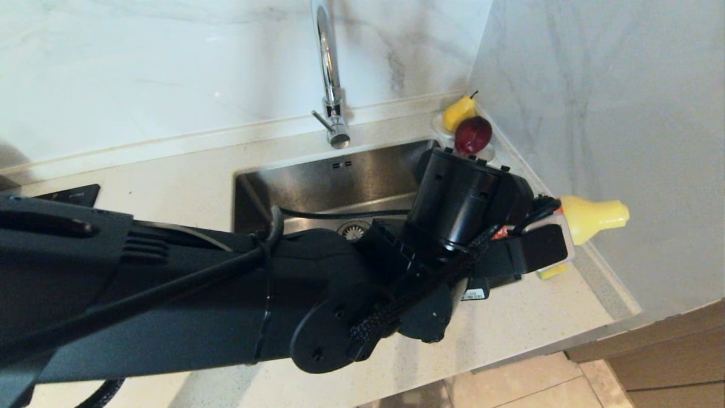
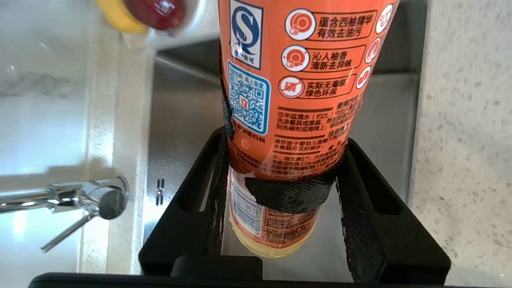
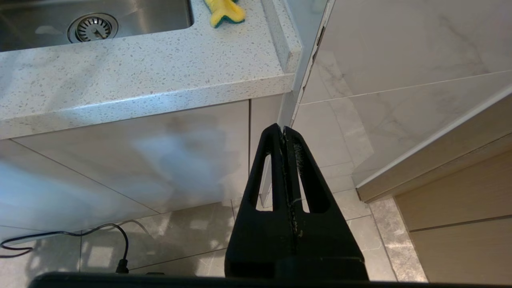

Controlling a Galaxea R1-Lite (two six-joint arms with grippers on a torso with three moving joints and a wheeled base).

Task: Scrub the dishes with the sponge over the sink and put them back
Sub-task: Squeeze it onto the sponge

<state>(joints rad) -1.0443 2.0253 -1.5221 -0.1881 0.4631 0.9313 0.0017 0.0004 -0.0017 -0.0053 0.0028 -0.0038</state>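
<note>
My left gripper [image 2: 285, 140] is shut on an orange dish-soap bottle [image 2: 304, 80] near its base. The bottle lies roughly level above the right end of the sink [image 1: 317, 181], its yellow cap [image 1: 595, 216] pointing at the right wall. The sponge [image 3: 225, 11], yellow with a green underside, lies on the counter right of the sink; the head view shows only a corner of the sponge [image 1: 552, 272] below the left hand. The dishes are out of view. My right gripper [image 3: 283, 130] hangs shut and empty in front of the cabinet, above the floor.
A tall chrome tap [image 1: 331, 85] stands behind the sink, and the strainer drain [image 1: 354, 228] shows beside my left arm. A small white dish with a pear and a red fruit [image 1: 467, 127] sits in the back right corner. The marble wall [image 1: 595, 113] bounds the counter's right side.
</note>
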